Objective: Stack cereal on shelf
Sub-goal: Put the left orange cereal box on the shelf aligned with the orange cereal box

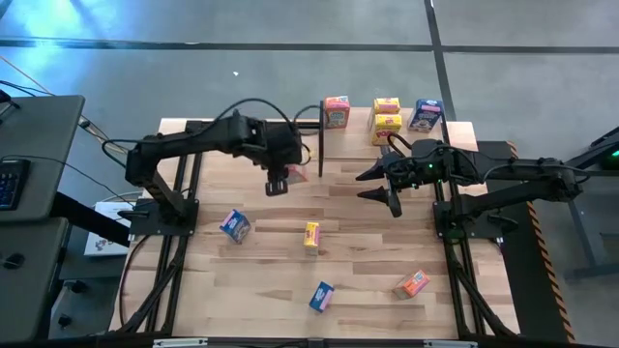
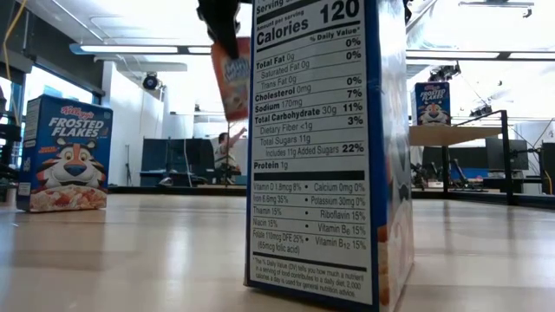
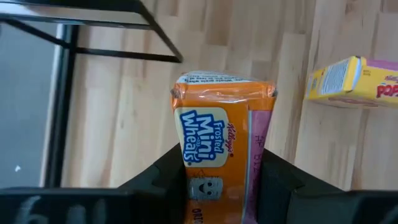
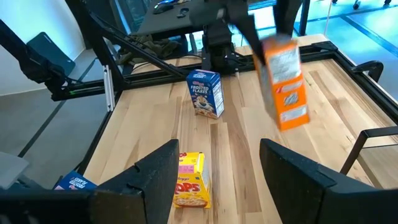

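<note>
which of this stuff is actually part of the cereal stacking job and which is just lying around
Job: Mini-Wheats box held by left end effector; shelf with four boxes on it; loose on the table: blue box, yellow box, second blue box, orange box; right end effector, open, near the shelf.
Lying about: keyboard and side desk left of the table; person in the room behind.

shelf point(image 1: 401, 121) at far edge crowded: orange-pink box point(image 1: 337, 111), two yellow boxes point(image 1: 387, 118), blue box point(image 1: 426, 114). bare board between orange-pink and yellow. black post point(image 1: 320, 140) stands beside left gripper point(image 1: 277, 180). right gripper point(image 1: 379, 186) part open just before shelf front. mid-table open between scattered boxes.
</note>
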`<state>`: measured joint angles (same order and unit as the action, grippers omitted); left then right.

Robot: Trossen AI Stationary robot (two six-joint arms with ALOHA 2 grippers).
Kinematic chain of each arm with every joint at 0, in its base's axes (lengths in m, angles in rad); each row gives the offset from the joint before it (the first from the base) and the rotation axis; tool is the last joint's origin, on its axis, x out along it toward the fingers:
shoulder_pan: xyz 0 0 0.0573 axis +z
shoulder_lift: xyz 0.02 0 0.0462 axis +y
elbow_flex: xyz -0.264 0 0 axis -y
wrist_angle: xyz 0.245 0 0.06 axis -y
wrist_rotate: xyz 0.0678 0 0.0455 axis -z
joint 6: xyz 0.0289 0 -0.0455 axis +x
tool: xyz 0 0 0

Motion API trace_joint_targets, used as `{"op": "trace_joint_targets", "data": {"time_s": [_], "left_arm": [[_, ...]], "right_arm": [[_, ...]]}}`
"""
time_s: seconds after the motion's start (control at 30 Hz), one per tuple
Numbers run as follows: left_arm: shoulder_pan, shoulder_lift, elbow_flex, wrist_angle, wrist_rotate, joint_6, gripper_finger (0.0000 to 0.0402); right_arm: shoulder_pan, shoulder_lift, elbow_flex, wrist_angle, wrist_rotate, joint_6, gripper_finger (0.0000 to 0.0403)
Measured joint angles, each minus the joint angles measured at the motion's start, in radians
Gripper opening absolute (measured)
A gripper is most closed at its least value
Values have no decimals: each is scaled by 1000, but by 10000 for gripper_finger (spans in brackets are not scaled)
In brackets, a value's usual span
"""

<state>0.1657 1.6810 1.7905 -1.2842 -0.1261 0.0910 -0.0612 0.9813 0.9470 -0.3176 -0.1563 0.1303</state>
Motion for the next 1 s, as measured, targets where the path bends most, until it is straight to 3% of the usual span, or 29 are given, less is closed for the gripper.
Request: {"op": "trace_joint_targets", "data": {"time_s": [0.2,0.43,1.0], "left_arm": [[24,-1,122,-20,-51,43,127],[68,-1,191,80,-109,178,127],[149,25,211,254,-65,351,127]], "right_arm": [[0,0,0,0,0,0,217],[0,0,0,0,0,0,217],[0,0,0,0,0,0,217]]}}
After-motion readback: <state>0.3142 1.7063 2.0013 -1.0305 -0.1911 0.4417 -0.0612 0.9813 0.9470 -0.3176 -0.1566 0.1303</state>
